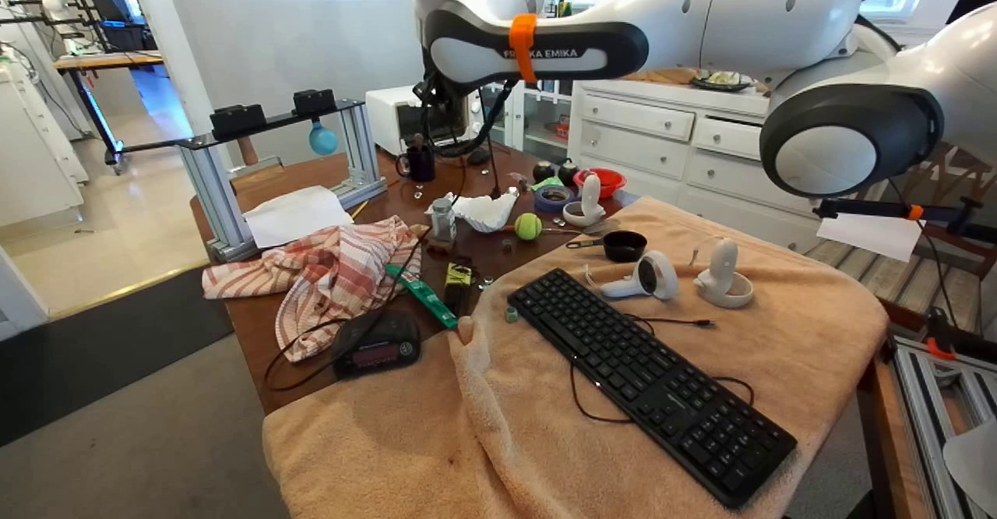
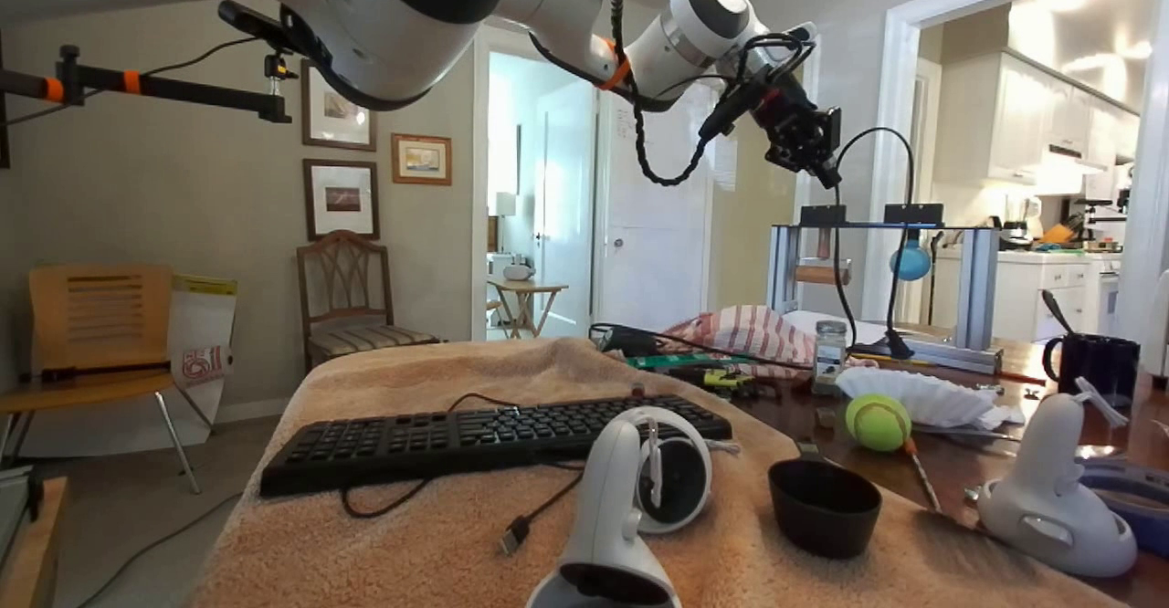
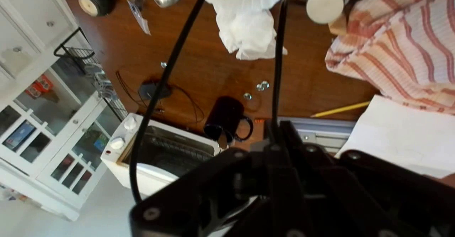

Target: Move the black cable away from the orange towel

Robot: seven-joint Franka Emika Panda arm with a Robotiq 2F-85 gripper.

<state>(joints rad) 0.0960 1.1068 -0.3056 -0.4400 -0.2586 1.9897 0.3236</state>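
Far side: black two-fingered gripper (image 2: 827,174) clenched on thin black cable (image 3: 278,66). Hazard: further pulling could snag and topple the clear, pale-lidded jar (image 1: 443,221) alongside.

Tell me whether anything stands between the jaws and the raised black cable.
Nothing visible does: in the wrist view, the jaws look shut on the black cable, with the gripped part held up above the table.
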